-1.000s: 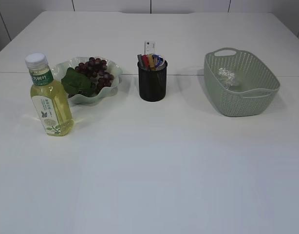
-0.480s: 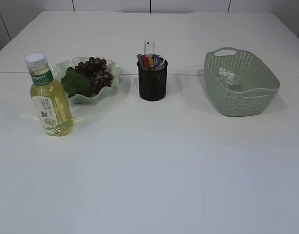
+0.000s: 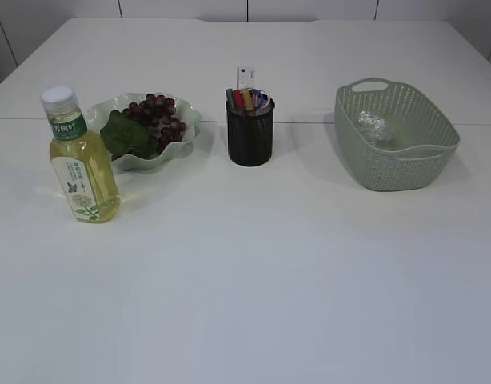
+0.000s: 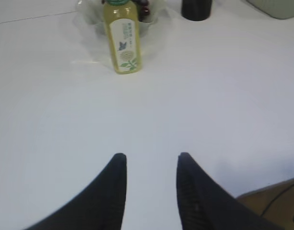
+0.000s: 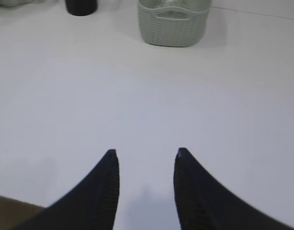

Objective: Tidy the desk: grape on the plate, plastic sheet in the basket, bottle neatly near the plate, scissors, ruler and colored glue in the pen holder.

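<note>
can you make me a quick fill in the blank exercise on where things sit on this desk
1. The grapes lie on the ____.
2. The crumpled plastic sheet lies inside the green ____.
3. The bottle stands upright with a ____ cap.
4. The ruler sticks up out of the black ____.

Missing words: plate; basket; white; pen holder

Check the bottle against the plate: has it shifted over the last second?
No. The bottle stands upright at the same spot, just left of and in front of the plate, in all three exterior views.
</note>
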You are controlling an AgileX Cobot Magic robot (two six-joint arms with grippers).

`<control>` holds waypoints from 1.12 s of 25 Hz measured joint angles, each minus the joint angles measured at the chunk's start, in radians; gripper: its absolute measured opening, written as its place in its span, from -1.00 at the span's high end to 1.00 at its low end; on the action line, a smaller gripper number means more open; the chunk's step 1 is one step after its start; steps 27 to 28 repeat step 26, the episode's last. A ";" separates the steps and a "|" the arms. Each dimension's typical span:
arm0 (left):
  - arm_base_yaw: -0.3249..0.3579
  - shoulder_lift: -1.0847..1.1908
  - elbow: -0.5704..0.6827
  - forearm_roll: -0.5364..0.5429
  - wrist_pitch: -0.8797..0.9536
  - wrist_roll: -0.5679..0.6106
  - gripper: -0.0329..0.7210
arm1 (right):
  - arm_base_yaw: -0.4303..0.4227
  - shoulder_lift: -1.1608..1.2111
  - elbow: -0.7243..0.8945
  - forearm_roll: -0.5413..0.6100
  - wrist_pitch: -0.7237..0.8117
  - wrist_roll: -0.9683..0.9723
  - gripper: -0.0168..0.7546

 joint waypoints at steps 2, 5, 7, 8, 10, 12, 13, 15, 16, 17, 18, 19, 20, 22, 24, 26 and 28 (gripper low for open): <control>0.083 0.000 0.000 -0.008 0.000 0.000 0.25 | -0.061 0.000 0.000 0.000 0.000 0.002 0.15; 0.177 0.000 0.000 -0.020 0.000 0.000 0.26 | -0.095 0.000 0.000 0.002 0.000 0.002 0.15; 0.203 0.000 0.000 -0.020 0.000 0.000 0.26 | -0.097 0.000 0.000 0.002 0.000 0.002 0.15; 0.205 0.000 0.000 -0.020 0.000 0.000 0.27 | -0.097 0.000 0.000 0.002 0.000 0.002 0.15; 0.206 0.000 0.000 -0.020 0.000 0.000 0.27 | -0.097 0.000 0.000 0.003 0.000 0.002 0.15; 0.206 0.000 0.000 -0.020 0.000 0.000 0.27 | -0.097 0.000 0.000 0.003 0.000 0.002 0.15; 0.206 0.000 0.000 -0.020 0.000 0.000 0.27 | -0.097 0.000 0.000 0.003 0.000 0.002 0.15; 0.206 0.000 0.000 -0.020 0.000 0.000 0.27 | -0.097 0.000 0.000 0.003 0.000 0.002 0.15; 0.206 0.000 0.000 -0.020 0.000 0.000 0.27 | -0.097 0.000 0.000 0.003 0.000 0.002 0.15; 0.206 0.000 0.000 -0.020 0.000 0.000 0.27 | -0.097 0.000 0.000 0.003 0.000 0.002 0.15; 0.206 0.000 0.000 -0.020 0.000 0.000 0.27 | -0.097 0.000 0.000 0.003 0.000 0.002 0.15; 0.206 0.000 0.000 -0.020 0.000 0.000 0.27 | -0.097 0.000 0.000 0.003 0.000 0.002 0.15; 0.206 0.000 0.000 -0.020 0.000 0.000 0.28 | -0.097 0.000 0.000 0.003 0.000 0.002 0.15; 0.206 0.000 0.000 -0.020 0.000 0.000 0.28 | -0.097 0.000 0.000 0.003 0.000 0.002 0.15; 0.206 0.000 0.000 -0.020 0.000 0.000 0.28 | -0.097 0.000 0.000 0.003 0.000 0.002 0.15; 0.206 0.000 0.000 -0.020 0.000 0.000 0.28 | -0.097 0.000 0.000 0.003 0.000 0.002 0.15; 0.206 0.000 0.000 -0.020 0.000 0.000 0.28 | -0.097 0.000 0.000 0.003 0.000 0.002 0.15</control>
